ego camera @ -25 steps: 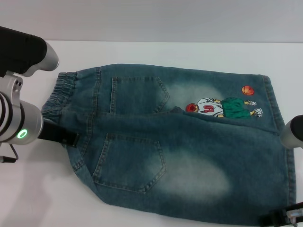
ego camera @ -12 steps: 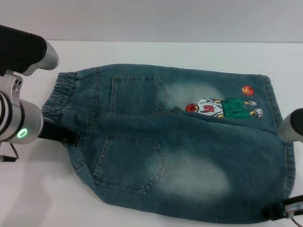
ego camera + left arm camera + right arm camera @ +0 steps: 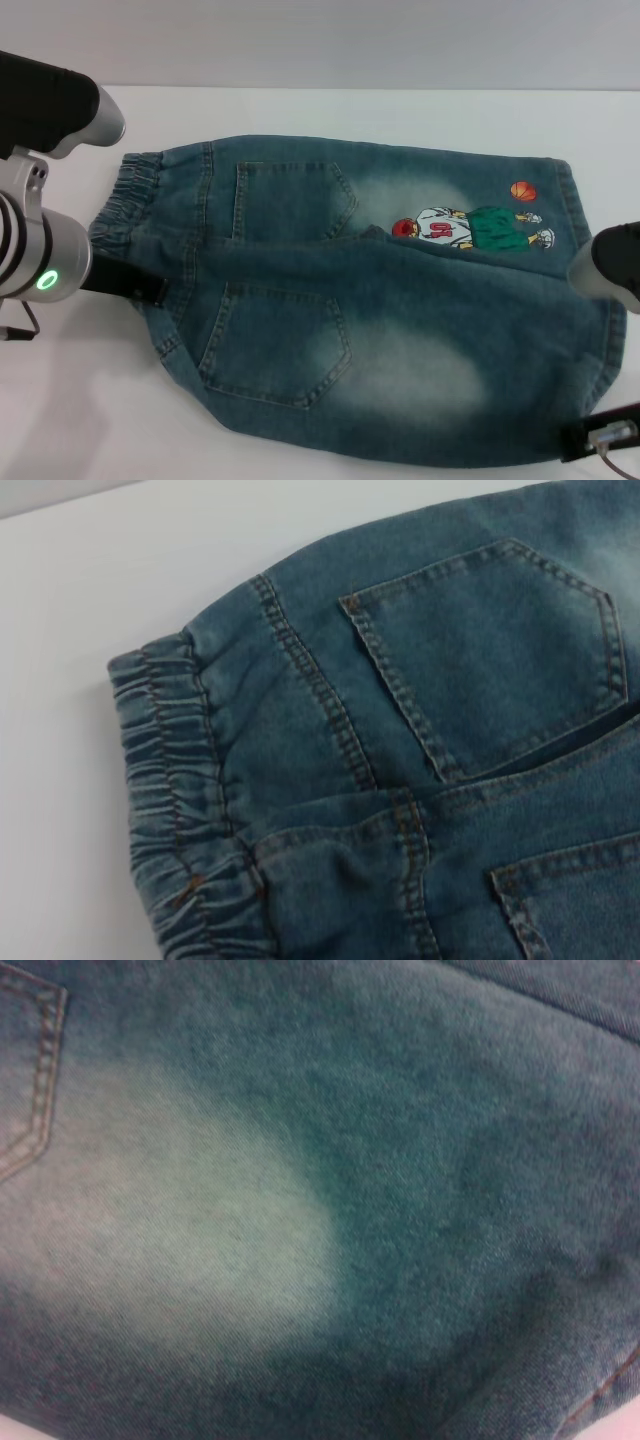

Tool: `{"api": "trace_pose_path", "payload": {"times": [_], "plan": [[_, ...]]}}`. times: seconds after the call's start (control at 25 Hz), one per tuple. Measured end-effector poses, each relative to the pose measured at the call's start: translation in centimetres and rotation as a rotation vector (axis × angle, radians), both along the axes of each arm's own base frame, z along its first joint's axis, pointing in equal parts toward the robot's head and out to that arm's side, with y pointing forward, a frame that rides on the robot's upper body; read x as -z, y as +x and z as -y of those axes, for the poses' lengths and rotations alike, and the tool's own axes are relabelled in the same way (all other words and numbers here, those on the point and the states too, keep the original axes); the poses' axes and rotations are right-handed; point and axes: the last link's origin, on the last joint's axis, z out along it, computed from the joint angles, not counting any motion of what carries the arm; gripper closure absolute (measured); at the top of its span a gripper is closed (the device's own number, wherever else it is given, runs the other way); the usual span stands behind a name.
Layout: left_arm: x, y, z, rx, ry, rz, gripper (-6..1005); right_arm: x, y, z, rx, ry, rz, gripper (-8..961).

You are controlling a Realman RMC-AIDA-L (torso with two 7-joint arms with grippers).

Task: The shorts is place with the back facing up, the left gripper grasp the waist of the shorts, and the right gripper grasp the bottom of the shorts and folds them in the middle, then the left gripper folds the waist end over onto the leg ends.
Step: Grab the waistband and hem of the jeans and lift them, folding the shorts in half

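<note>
The shorts (image 3: 380,300) lay flat on the white table (image 3: 330,110), back side up, with both patch pockets showing and the near leg overlapping the far one along the middle. The waist of the shorts (image 3: 125,200) formed the puckered end on the robot's left; the bottom of the shorts (image 3: 590,300) formed the straight hemmed end on the robot's right. The cartoon print (image 3: 470,228) sat on the far leg, close to that hem. The left gripper (image 3: 125,283) was positioned at the near corner of the waistband, its black body touching the denim beside the nearer pocket (the fingers were closed, pinching the waist). The left wrist view showed the gathered waistband (image 3: 170,830) and one pocket (image 3: 490,650) close below the camera. The right gripper (image 3: 600,440) was at the near corner of the hem, partly out of view; its fingers were nearly shut, though whether they were still moving could not be told. The right wrist view was filled with faded denim of the shorts (image 3: 230,1220).
</note>
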Motion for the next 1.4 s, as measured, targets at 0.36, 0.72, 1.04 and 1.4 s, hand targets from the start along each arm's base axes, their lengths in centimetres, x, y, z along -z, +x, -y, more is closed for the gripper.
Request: {"api": "trace_pose_path", "payload": {"times": [0.36,0.72,1.04,1.4], "plan": [[-0.2,0.1,-0.3,0.012,0.026,0.012,994,-0.8,-1.8,-0.8,-0.096,0.063,-0.039,896],[-1.1,0.1,-1.0,0.037,0.092,0.038,993,-2.3,-1.9,-2.5,-0.191,0.187,0.003,897],[-1.9,0.6,-2.7,0.110,0.215,0.103,993,-2.9,-2.3,-5.0,-0.391,0.380,0.026,895],[-1.8,0.0,-4.4,0.156,0.321,0.175,993,-2.8,-0.7,-6.0,-0.484,0.519,-0.023,892]]}}
